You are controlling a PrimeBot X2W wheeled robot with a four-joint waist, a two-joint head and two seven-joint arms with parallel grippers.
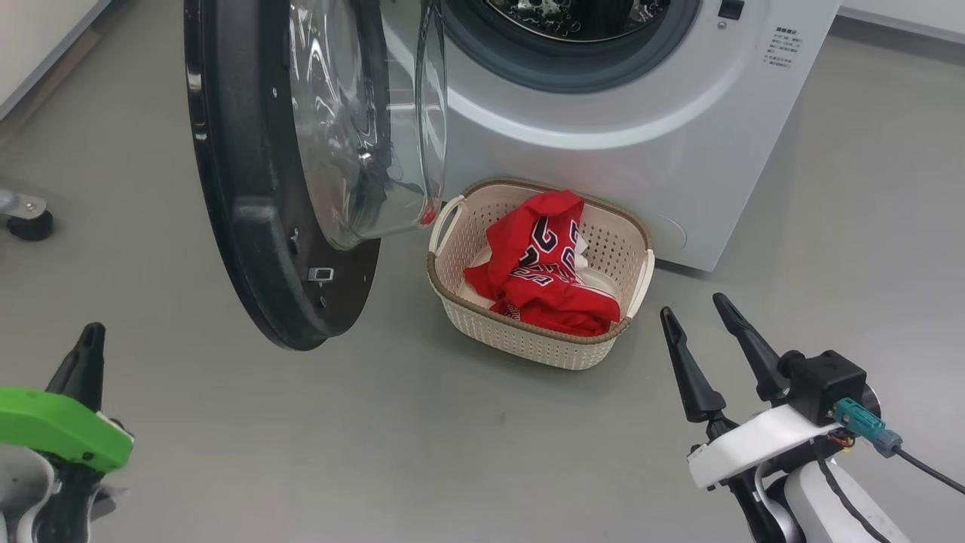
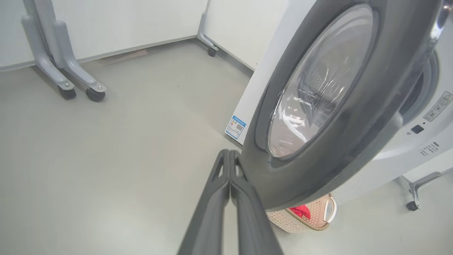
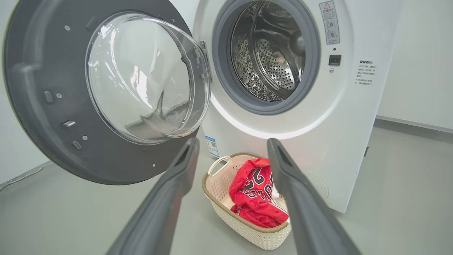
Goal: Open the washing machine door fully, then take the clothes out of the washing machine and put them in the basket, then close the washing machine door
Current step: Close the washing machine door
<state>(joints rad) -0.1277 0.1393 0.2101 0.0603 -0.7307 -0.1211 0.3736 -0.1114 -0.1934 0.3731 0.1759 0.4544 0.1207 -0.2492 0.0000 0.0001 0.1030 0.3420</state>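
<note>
— What is closest?
— The left gripper [image 2: 229,156], well above the floor [image 1: 377,452], its two dark fingers pressed tight together and holding nothing. The right gripper [image 1: 693,308] hangs on the other side with its fingers spread wide, also carrying nothing.
— And just past them?
— The basket [image 1: 520,341] stands on the floor between the grippers, nearer the right one. The clothes [image 1: 539,279] lie bunched inside it, red with navy lettering showing.
— Where is the door?
— The washing machine door [image 1: 249,188] is swung wide open, left of the basket, with its glass bowl facing the basket's handle.
— Behind that?
— The washing machine [image 1: 603,151] rises right behind the basket, and its steel drum [image 3: 269,60] shows through the open mouth.
</note>
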